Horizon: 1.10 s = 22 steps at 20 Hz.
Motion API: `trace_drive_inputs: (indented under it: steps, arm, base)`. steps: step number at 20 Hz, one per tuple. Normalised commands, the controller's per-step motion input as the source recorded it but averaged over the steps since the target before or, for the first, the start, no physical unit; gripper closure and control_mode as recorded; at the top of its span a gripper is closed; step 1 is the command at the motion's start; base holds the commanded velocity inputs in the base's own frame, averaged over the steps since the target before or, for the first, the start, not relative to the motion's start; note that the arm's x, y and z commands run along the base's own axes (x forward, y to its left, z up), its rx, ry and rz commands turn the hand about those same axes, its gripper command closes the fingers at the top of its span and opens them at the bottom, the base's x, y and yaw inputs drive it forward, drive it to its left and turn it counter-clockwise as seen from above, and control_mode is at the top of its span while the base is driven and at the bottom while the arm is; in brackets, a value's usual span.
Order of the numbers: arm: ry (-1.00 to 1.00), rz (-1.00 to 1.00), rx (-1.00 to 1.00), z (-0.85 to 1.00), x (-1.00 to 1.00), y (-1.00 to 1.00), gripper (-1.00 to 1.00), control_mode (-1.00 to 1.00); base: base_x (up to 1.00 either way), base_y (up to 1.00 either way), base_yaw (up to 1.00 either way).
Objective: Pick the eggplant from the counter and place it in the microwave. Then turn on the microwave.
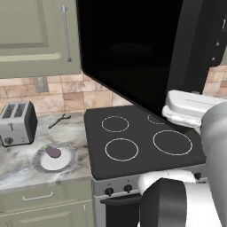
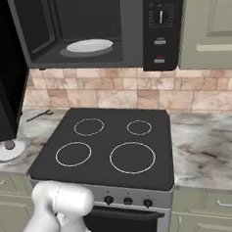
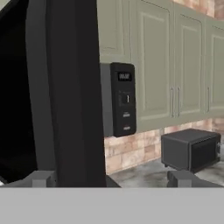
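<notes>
The eggplant (image 1: 53,152), small and dark purple, lies on a round grey-and-white plate (image 1: 67,162) on the marbled counter (image 1: 17,170) left of the stove. The right base view has the eggplant (image 2: 9,144) at its far left edge. The microwave (image 2: 131,23) hangs above the stove with its black door (image 1: 128,53) swung wide open. A white turntable plate (image 2: 89,46) sits inside the grey interior. The control panel (image 2: 162,26) is on the right. My gripper (image 3: 111,180) is open and empty, up beside the door's edge (image 3: 70,87), far from the eggplant. The arm's white hand (image 1: 188,108) hangs by the door's lower right.
A silver toaster (image 1: 17,123) stands at the back left of the counter, with a dark utensil (image 1: 60,120) beside it. The black four-ring stovetop (image 2: 110,143) is under the microwave. A dark box appliance (image 3: 190,148) sits on the counter right of the stove. Sage cabinets (image 3: 175,65) line the wall.
</notes>
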Motion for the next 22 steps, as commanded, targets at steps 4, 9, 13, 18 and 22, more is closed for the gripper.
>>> trace_drive_inputs:
  steps: [4,9,13,18,22]
  arm:
    - [0.13,0.11,0.12,0.16,0.0,-0.69,-1.0,-1.0]
    - [0.14,0.18,0.18,0.01,0.04,-0.58,-1.0,-1.0]
    - [0.08,0.24,0.25,-0.09,0.26,-0.42,-1.0,-1.0]
    - [0.0,0.28,0.27,-0.32,0.74,-0.21,-1.0,-1.0]
    - [0.0,0.29,0.31,-0.36,0.98,-0.11,-1.0,-1.0]
  base:
    - [0.0,0.0,0.0]
    - [0.0,0.0,0.0]
    - [0.0,0.0,0.0]
    - [0.0,0.0,0.0]
    - [0.0,0.0,0.0]
